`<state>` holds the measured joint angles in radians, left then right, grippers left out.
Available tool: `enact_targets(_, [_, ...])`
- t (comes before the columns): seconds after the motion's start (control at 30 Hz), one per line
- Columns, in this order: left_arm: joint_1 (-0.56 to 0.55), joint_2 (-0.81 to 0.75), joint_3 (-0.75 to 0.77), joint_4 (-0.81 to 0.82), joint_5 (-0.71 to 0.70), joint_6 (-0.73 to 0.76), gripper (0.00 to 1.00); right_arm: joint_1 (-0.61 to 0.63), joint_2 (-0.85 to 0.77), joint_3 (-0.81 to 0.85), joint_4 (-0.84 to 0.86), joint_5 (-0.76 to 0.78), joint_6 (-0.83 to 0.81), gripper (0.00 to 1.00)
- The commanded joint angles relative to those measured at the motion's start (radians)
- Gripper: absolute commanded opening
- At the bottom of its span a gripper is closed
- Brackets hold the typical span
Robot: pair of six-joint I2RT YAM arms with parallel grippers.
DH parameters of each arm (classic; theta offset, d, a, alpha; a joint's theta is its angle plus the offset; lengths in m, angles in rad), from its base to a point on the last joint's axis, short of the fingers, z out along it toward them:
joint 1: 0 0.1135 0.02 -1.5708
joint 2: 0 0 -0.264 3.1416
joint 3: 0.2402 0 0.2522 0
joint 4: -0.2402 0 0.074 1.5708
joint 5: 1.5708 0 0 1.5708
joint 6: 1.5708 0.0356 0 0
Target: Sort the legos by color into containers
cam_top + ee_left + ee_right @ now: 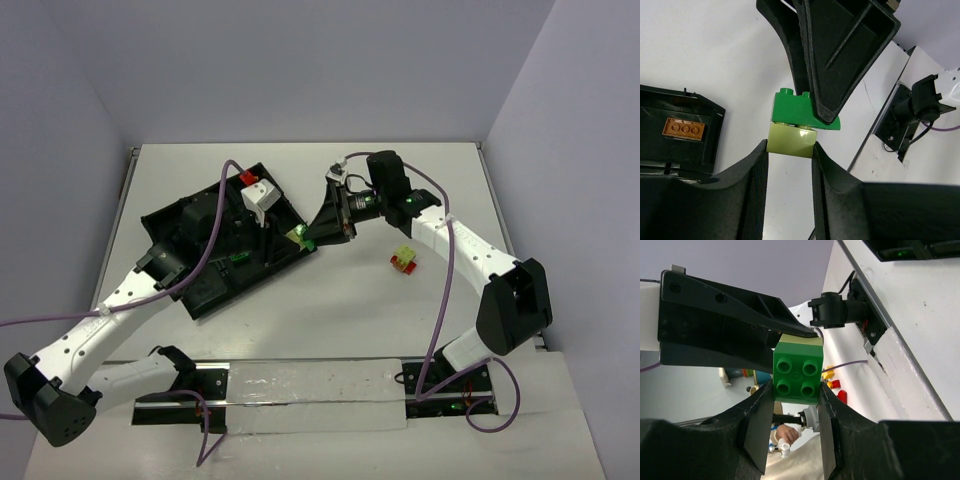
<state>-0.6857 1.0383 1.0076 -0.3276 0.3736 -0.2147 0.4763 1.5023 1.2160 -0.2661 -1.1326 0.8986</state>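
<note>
A green brick sits stacked on a yellow-green brick, and the pair hangs in the air between my two grippers. My left gripper is shut on the yellow-green brick. My right gripper is shut on the green brick, with the yellow-green one just behind it. In the top view the pair is over the right edge of the black tray. An orange brick lies in one tray compartment. A red brick is at the tray's far corner.
A small yellow-green and red cluster lies on the white table to the right of the grippers. A small green piece lies in the tray. Walls enclose the table.
</note>
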Motion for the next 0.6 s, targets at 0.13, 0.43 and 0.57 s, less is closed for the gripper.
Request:
enact_targets(0.13, [0.004,-0.081,-0.025,-0.004,-0.024,-0.003,0.0,-0.005,-0.044,-0.001,0.076,-0.038,-0.008,0.08])
enact_targets(0.43, [0.003,-0.108,-0.019,-0.067,-0.083,0.007,0.0,-0.01,-0.044,0.003,0.046,-0.003,-0.02,0.08])
enact_targets(0.57, [0.005,-0.128,-0.01,-0.137,-0.203,0.031,0.0,-0.031,-0.06,-0.002,0.01,0.032,-0.045,0.08])
